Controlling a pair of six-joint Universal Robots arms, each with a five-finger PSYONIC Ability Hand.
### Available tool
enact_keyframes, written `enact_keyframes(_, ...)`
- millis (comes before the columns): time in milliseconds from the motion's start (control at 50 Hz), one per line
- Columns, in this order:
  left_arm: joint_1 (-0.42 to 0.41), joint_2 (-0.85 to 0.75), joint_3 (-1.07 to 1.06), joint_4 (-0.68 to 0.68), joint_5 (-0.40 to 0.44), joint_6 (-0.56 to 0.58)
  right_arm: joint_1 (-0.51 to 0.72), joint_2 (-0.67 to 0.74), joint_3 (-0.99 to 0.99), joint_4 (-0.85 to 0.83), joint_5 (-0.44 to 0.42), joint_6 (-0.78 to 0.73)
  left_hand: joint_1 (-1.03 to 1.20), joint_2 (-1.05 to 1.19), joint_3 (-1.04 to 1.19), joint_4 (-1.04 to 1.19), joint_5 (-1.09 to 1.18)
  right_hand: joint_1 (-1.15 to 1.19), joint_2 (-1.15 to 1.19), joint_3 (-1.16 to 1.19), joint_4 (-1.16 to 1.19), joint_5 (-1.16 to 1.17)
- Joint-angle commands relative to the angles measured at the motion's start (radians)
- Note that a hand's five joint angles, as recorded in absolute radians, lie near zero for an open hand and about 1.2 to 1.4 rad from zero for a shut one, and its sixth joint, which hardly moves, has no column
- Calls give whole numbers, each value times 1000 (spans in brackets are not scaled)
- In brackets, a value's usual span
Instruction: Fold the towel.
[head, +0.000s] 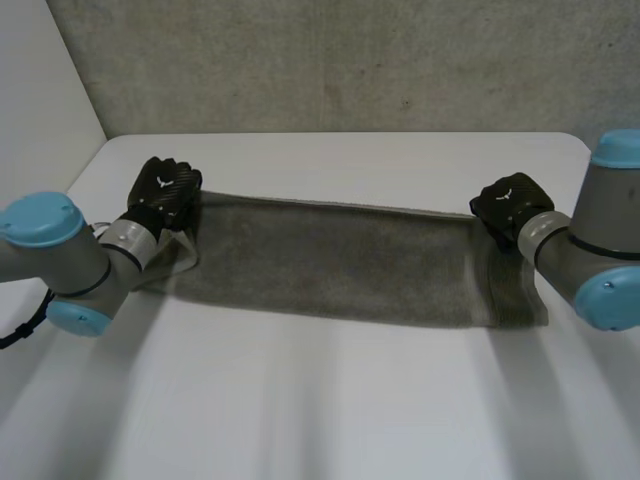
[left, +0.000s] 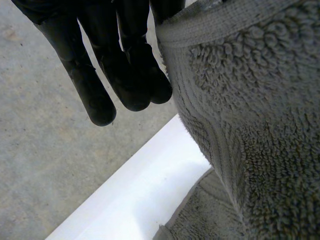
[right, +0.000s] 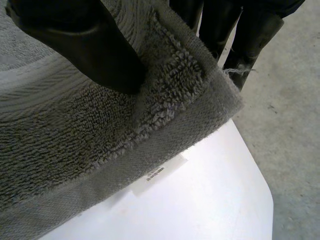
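Left hand (head: 165, 190): fingers straight, far-left corner of grey towel (head: 330, 260) seemingly pinched against hidden thumb. Towel stretched across white table (head: 320, 400). Right hand (head: 510, 205): thumb and fingers pinch far-right corner. Risk: shallow left hold slips, skewing fold.

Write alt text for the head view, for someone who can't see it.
A grey towel stretches across a white table, its two far corners held by black robot hands: the left hand at one end, the right hand at the other. Grey arms with light-blue caps come in from both sides.
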Motion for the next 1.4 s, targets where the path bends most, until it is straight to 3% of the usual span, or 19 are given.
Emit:
enact_keyframes(20,0,-94,110,-7,1,1,25,97,-79,-48,65,-2,67,-12,-3,-16,45,65,58,54,55,38)
enact_keyframes(160,0,-142,181,-6,3,0,33,188,-161,-57,88,-2,-400,-480,-471,-483,-422,65,58,54,55,38)
enact_keyframes(180,0,-147,193,-9,6,-3,35,206,-181,-57,105,-2,-662,-741,-732,-745,-683,-99,-106,-110,-110,-127)
enact_keyframes(200,0,-147,193,-9,6,-3,35,222,-201,-56,123,-1,-664,-744,-735,-747,-686,-531,-538,-542,-542,-558)
enact_keyframes(220,0,-147,202,-12,6,-5,35,222,-201,-56,124,-1,-1028,-1107,-1098,-1111,-1049,-536,-542,-547,-546,-563)
enact_keyframes(240,0,-144,209,-12,6,-5,35,228,-218,-54,139,1,-1101,-1181,-1171,-1184,-1123,-998,-1005,-1009,-1008,-1025)
enact_keyframes(260,0,-144,209,-12,6,-5,35,227,-225,-54,148,5,-1102,-1181,-1172,-1185,-1124,-1156,-1163,-1168,-1167,-1184)
enact_keyframes(640,21,-164,336,-10,18,1,62,29,-106,-45,134,94,-1061,-1140,-1131,-1144,-1082,-1156,-1163,-1168,-1167,-1184)
enact_keyframes(700,29,-179,353,-18,43,1,62,21,-87,-45,134,94,-958,-1037,-1028,-1041,-980,-1156,-1163,-1168,-1167,-1184)
enact_keyframes(740,34,-182,359,-47,72,0,62,10,-55,-47,133,96,-403,-482,-473,-486,-425,-1156,-1163,-1168,-1167,-1184)
enact_keyframes(780,34,-182,363,-76,87,-5,62,6,-38,-50,133,96,-313,-392,-383,-396,-335,-1156,-1163,-1168,-1167,-1184)
enact_keyframes(880,41,-177,382,-236,138,-31,61,-8,2,-53,119,94,-500,-579,-570,-583,-522,-1156,-1163,-1168,-1167,-1184)
enact_keyframes(900,44,-180,399,-304,159,-60,61,-11,12,-53,113,94,-797,-876,-867,-880,-818,-1156,-1163,-1168,-1167,-1184)
enact_keyframes(920,44,-181,399,-305,159,-60,59,-14,21,-53,111,93,-799,-879,-870,-883,-821,-1156,-1163,-1168,-1167,-1184)
enact_keyframes(940,46,-185,420,-379,179,-92,59,-14,22,-53,111,93,-1106,-1185,-1176,-1189,-1127,-1156,-1163,-1168,-1167,-1184)
enact_keyframes(960,47,-190,442,-445,198,-127,56,-17,29,-53,110,93,-1093,-1173,-1164,-1176,-1115,-1156,-1163,-1168,-1167,-1184)
enact_keyframes(1000,47,-190,442,-446,198,-128,55,-22,37,-53,110,93,-1093,-1172,-1163,-1176,-1115,-1156,-1163,-1168,-1167,-1184)
enact_keyframes(1040,57,-214,488,-569,225,-195,51,-27,45,-54,110,94,-1102,-1181,-1172,-1185,-1124,-1156,-1163,-1168,-1167,-1184)
enact_keyframes(1400,130,-181,495,-680,225,-257,47,-66,140,-76,79,96,-1102,-1181,-1172,-1185,-1124,-1156,-1163,-1168,-1167,-1184)
